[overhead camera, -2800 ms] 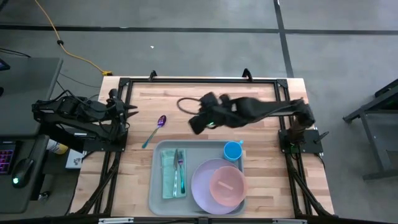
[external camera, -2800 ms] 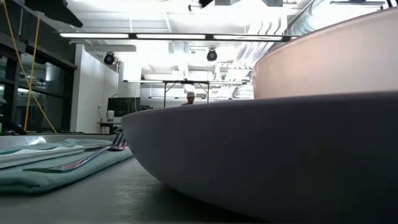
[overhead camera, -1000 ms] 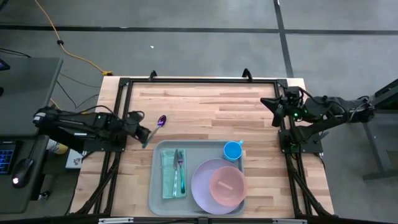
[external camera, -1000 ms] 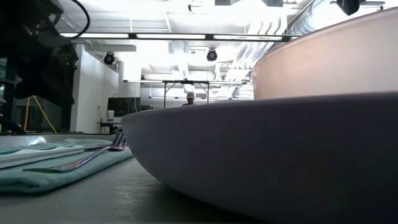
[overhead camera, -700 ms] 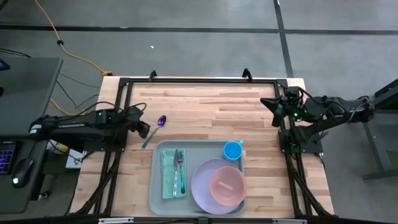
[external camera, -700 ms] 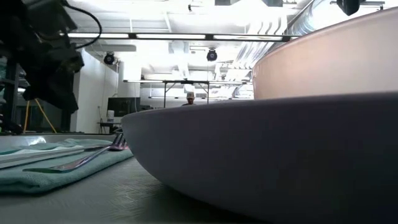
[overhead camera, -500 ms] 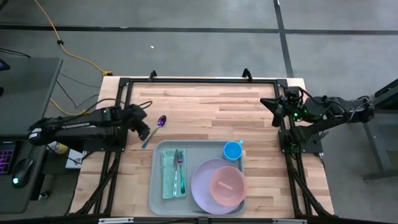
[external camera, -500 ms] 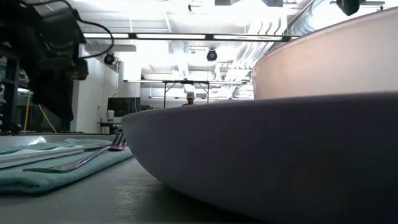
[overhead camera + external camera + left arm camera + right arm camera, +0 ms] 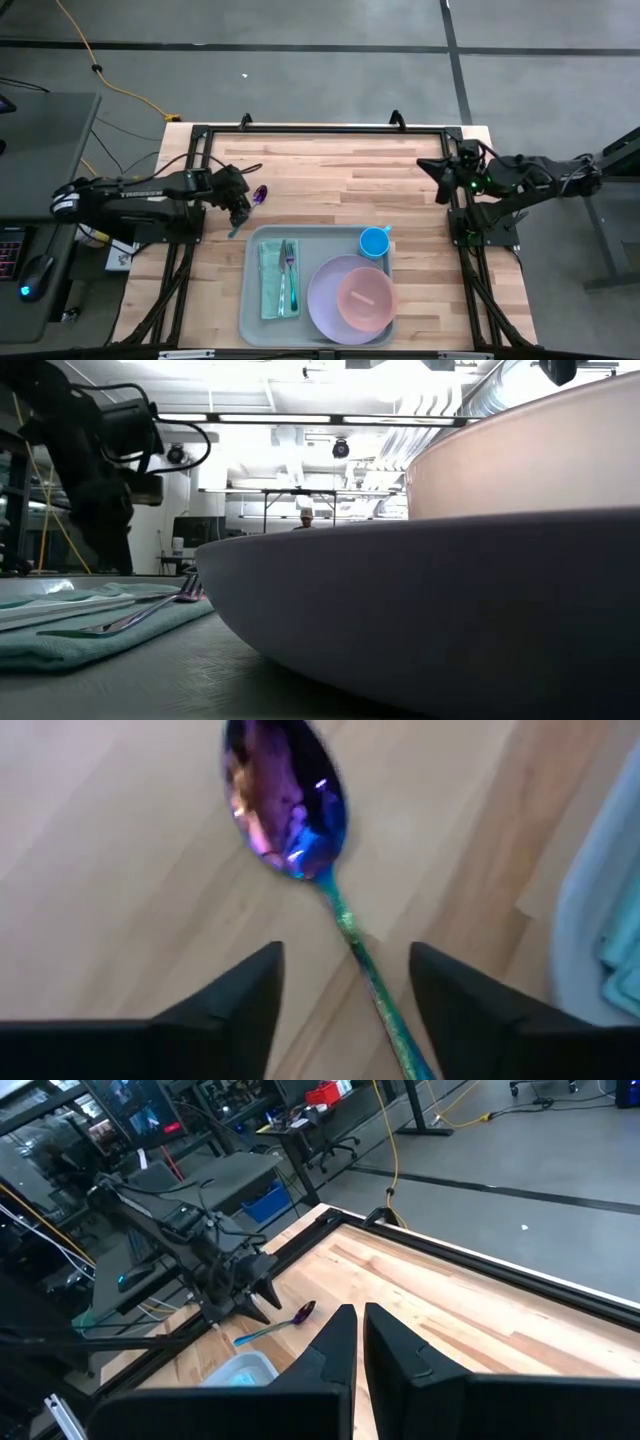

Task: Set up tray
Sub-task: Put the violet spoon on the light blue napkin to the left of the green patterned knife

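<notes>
The grey-blue tray (image 9: 325,243) lies at the table's near middle. On it rest a teal folded cloth (image 9: 269,287) with a fork (image 9: 288,268), a lilac plate (image 9: 322,300) with a pink bowl (image 9: 365,297), and a blue cup (image 9: 374,241). An iridescent purple-blue spoon (image 9: 260,195) lies flat on the bare wood just left of the tray's far-left corner. My left gripper (image 9: 242,209) hangs over its handle, open; in the left wrist view the handle (image 9: 352,935) runs between the two fingers of the gripper (image 9: 345,990) without touching them. My right gripper (image 9: 428,168) waits shut at the table's right edge.
The far half of the wooden table (image 9: 340,165) holds nothing but the spoon. A black frame rail (image 9: 320,128) runs round the table's edges. In the low view the plate (image 9: 430,610) fills the foreground, with the cloth and fork (image 9: 110,622) to its left.
My left gripper has swung from the table's left edge toward the right and down, ending above the spoon's handle. The spoon, the tray and everything on it have stayed in place.
</notes>
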Robot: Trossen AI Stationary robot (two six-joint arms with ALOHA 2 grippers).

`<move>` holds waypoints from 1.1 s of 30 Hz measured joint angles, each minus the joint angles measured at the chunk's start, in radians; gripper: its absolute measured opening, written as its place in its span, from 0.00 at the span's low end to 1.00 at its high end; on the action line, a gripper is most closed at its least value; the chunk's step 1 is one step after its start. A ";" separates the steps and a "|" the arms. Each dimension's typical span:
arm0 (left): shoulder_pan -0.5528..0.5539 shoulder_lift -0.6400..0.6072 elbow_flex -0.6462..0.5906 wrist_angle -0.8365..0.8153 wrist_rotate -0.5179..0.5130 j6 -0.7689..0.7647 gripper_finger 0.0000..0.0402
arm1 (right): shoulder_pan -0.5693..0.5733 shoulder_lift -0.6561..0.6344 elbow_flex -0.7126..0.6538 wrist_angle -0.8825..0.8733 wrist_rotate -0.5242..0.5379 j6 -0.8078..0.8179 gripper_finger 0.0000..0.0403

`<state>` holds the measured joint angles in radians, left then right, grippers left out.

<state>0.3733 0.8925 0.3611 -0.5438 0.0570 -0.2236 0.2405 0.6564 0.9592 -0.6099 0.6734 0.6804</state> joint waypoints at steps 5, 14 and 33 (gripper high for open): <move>0.000 0.022 0.000 0.003 -0.018 -0.044 0.76 | 0.000 0.013 0.000 0.001 0.000 0.003 0.00; 0.000 0.023 0.001 0.031 -0.056 -0.115 0.77 | 0.000 0.018 0.000 0.002 0.002 0.002 0.00; -0.002 0.052 0.001 0.076 -0.045 -0.148 0.69 | 0.000 0.018 0.000 0.002 0.004 0.000 0.00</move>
<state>0.3712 0.9440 0.3618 -0.4681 0.0115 -0.3714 0.2405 0.6743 0.9592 -0.6083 0.6777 0.6807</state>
